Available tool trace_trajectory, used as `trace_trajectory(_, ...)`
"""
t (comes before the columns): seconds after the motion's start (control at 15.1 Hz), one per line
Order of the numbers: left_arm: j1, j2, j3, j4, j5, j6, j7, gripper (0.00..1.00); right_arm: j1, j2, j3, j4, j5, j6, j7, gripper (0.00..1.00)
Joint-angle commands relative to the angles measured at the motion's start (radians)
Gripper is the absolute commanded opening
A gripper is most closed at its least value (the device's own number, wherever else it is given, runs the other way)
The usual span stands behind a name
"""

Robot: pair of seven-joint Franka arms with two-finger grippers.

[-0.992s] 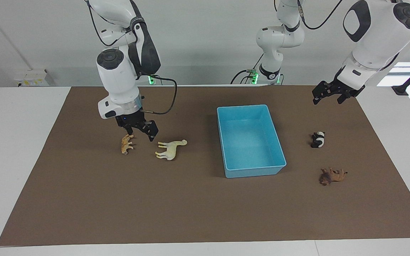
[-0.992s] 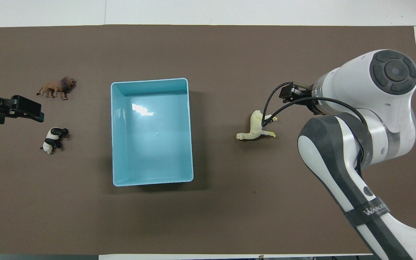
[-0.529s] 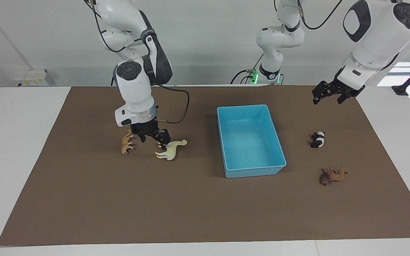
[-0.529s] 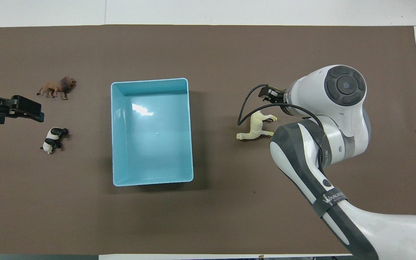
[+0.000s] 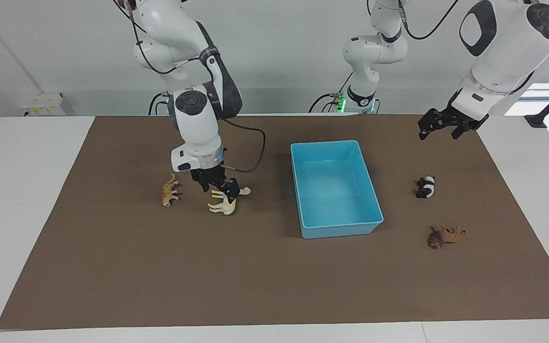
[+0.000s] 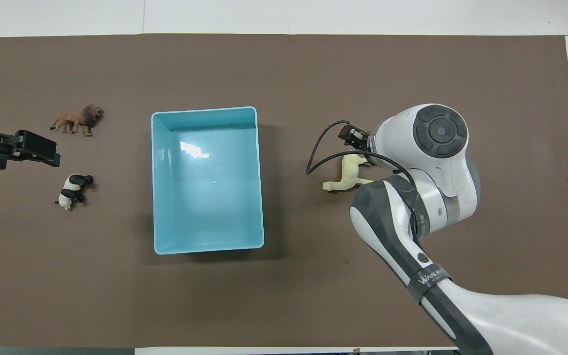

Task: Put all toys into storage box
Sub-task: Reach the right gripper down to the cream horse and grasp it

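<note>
The light blue storage box (image 5: 324, 143) stands empty mid-table; it also shows in the overhead view (image 6: 204, 108). My right gripper (image 5: 218, 190) is open, low over the cream-white horse (image 5: 224, 205). The horse (image 6: 345, 178) lies on its side. The orange-tan tiger (image 5: 169, 190) lies beside it toward the right arm's end and is hidden under the arm in the overhead view. The panda (image 5: 426, 186) (image 6: 73, 190) and the brown lion (image 5: 446, 235) (image 6: 78, 118) lie toward the left arm's end. My left gripper (image 5: 439, 127) (image 6: 35, 148) waits open, raised over the mat near the panda.
A brown mat (image 5: 255, 276) covers the white table (image 5: 22, 190). A third robot base (image 5: 362, 95) stands at the table's edge between the two arms. The right arm's cable (image 6: 323, 153) hangs over the mat between the horse and the box.
My right gripper has moved from over the tiger toward the box and lowered over the horse. The toys, the box and the left arm have not moved.
</note>
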State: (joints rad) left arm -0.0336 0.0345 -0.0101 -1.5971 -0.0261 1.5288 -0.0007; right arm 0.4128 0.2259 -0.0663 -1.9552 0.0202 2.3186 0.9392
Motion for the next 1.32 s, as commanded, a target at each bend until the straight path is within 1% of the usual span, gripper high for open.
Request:
trace_trajectory(0.0, 0.009, -0.021, -0.005, -0.020, 0.002, -0.006, 0.008, 1.00, -0.003, -0.028, 0.000, -0.091, 0.006, 0.094, 0.027, 1.00)
trace_trajectory(0.26, 0.009, -0.021, -0.005, -0.020, 0.002, -0.006, 0.008, 1.00, -0.005, -0.031, -0.001, -0.100, 0.004, 0.099, 0.010, 1.00)
trace_trajectory(0.6, 0.009, -0.021, -0.005, -0.020, 0.002, -0.006, 0.008, 1.00, -0.003, -0.033, -0.001, -0.100, 0.004, 0.073, -0.120, 1.00)
trace_trajectory(0.86, 0.009, -0.021, -0.005, -0.020, 0.002, -0.006, 0.008, 1.00, -0.003, -0.040, -0.001, -0.108, 0.000, 0.030, -0.290, 1.00)
trace_trajectory(1.06, 0.006, -0.021, -0.008, -0.020, 0.002, -0.004, 0.001, 1.00, -0.015, -0.039, -0.001, -0.108, 0.004, 0.035, -0.290, 1.00)
trace_trajectory(1.12, -0.003, -0.024, -0.005, -0.026, 0.002, -0.009, -0.022, 1.00, -0.002, -0.034, -0.001, -0.105, 0.004, 0.030, -0.287, 1.00)
trace_trajectory(1.19, -0.003, -0.045, -0.005, -0.073, 0.005, 0.005, -0.077, 1.00, 0.012, -0.019, -0.001, -0.105, 0.004, 0.042, -0.283, 1.00)
trace_trajectory(1.26, 0.004, -0.077, -0.005, -0.143, 0.011, 0.063, -0.093, 1.00, 0.024, 0.002, -0.001, -0.103, 0.004, 0.048, -0.283, 1.00)
